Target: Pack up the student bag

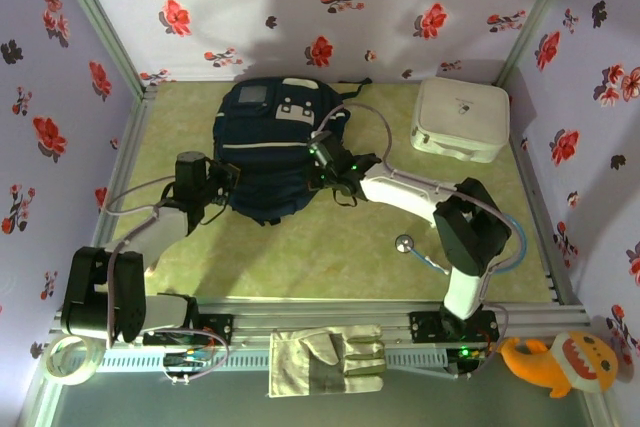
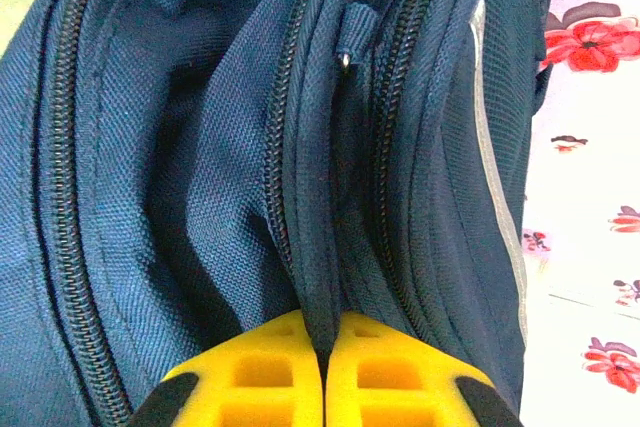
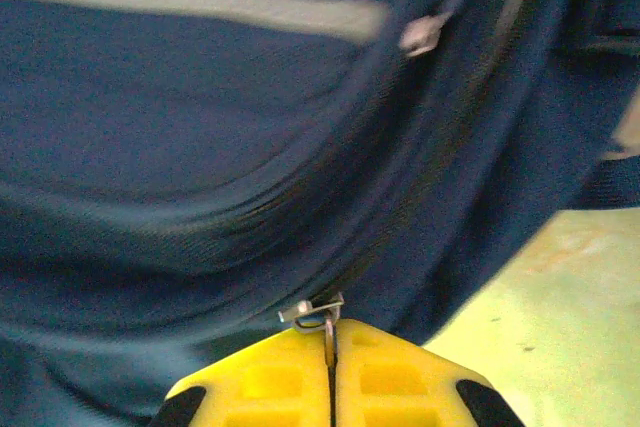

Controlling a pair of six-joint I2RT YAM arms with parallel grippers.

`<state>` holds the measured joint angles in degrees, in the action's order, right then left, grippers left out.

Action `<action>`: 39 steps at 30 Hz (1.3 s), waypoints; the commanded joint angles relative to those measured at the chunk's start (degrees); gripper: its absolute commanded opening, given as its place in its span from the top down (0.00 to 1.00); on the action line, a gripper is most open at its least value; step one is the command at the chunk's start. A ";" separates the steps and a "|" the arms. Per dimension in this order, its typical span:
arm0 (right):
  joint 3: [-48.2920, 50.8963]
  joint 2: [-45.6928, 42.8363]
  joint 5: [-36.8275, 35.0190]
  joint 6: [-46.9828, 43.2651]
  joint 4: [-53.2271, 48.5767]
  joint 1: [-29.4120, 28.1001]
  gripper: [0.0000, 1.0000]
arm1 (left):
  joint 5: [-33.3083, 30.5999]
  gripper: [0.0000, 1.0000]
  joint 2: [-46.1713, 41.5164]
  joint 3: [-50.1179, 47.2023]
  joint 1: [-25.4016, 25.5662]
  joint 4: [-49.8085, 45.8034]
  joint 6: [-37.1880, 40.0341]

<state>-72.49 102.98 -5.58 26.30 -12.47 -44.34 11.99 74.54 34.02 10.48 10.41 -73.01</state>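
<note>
On the tabletop (image 1: pixel 330 247) the bag (image 1: pixel 265 162) lies flat, its grey-panel end toward the far wall. At the bag's left side my left gripper (image 2: pixel 322 347) is closed on a navy fabric tab (image 2: pixel 335 197) that runs between two zips (image 2: pixel 275 147). My yellow fingers (image 2: pixel 250 377) are pressed together around the tab's lower end. At the bag's right side my right gripper (image 3: pixel 331 339) is pinched on a small metal zip pull (image 3: pixel 312 311), which sits right at my fingertips against the dark zip line. A second pull (image 3: pixel 425 35) hangs higher on the bag, too blurred to make out well. Right of the bag, well apart from it, sits a white case (image 1: pixel 460 119). Nearer to me than the bag, off its right corner, a small round metal disc (image 1: pixel 404 243) lies on the tabletop.
</note>
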 commanded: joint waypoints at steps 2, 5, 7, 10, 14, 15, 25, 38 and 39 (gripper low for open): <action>-0.77 -1.26 -2.25 -0.90 0.50 2.59 1.00 | -2.57 1.00 -1.28 1.65 -1.34 -5.29 6.05; -0.83 -1.61 1.37 -1.50 1.85 2.68 1.00 | -1.56 0.96 -1.35 3.29 -1.34 -7.26 9.21; -0.47 -2.27 3.73 -2.10 2.85 2.76 1.00 | -0.85 0.90 -1.71 4.50 -1.32 -9.19 12.23; 0.25 -3.47 8.46 -3.29 4.18 2.76 1.00 | 1.28 0.73 -2.76 6.26 -0.78 -11.72 18.38; 1.02 -4.69 12.12 -3.77 5.26 2.76 1.00 | 3.54 0.52 -4.63 8.36 0.69 -15.37 27.93; 1.10 -4.88 12.38 -3.63 5.48 2.76 1.00 | 4.10 0.48 -4.96 9.00 1.04 -16.20 30.02; 0.95 -5.27 13.93 -3.10 6.61 2.93 1.00 | 3.44 0.23 -4.07 18.35 9.31 -22.50 54.50; 2.09 -5.93 17.14 -1.61 8.58 3.73 1.00 | 2.95 0.25 8.52 32.16 16.62 -35.49 87.20; 2.30 -6.05 17.12 -1.54 8.75 3.78 1.00 | 2.11 0.25 9.57 32.56 16.73 -35.55 88.65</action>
<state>-70.41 100.16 9.19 24.18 -6.87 -40.73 15.40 81.73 64.16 26.83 -20.75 5.08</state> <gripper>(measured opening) 0.064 0.750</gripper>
